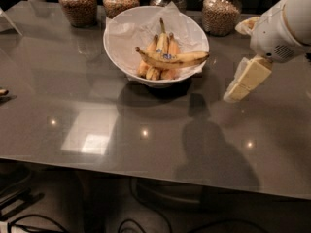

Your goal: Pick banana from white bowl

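The white bowl (189, 30) stands on the grey table, at the back middle. The long yellow banana (175, 60) with a small blue sticker lies across the top of a bunch of shorter orange bananas (160, 45) inside the bowl. Its dark tip points left. My gripper (239, 87) hangs from the white arm (286, 23) at the right. It points down and left, well above the table and to the right of the bowl. It holds nothing that I can see and is apart from the bowl.
Several glass jars of brown grains (77, 4) stand in a row behind the bowl at the table's far edge. The grey table (97, 106) reflects ceiling lights. A small dark object (3, 92) lies at the left edge. Cables lie on the floor below.
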Controlling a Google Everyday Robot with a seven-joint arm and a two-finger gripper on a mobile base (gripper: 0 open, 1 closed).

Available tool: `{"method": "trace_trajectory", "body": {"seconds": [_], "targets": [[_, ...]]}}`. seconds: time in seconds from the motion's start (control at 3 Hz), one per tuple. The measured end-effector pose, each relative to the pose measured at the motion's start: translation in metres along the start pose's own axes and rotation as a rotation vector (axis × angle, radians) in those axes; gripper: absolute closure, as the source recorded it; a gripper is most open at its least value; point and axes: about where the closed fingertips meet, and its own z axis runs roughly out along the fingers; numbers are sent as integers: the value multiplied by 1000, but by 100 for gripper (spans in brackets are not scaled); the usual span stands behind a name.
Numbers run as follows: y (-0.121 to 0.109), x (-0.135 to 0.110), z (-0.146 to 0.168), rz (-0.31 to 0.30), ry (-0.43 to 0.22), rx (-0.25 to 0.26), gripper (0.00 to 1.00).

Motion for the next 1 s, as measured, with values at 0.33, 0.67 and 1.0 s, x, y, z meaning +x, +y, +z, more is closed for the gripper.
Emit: {"method": "trace_trajectory", "body": {"seconds": [0.33, 0.67, 1.0], "targets": [[-22, -24, 34, -6, -105, 5, 0], [-22, -24, 34, -6, -105, 5, 0], [-29, -37, 39, -54, -126, 16, 0]]}}
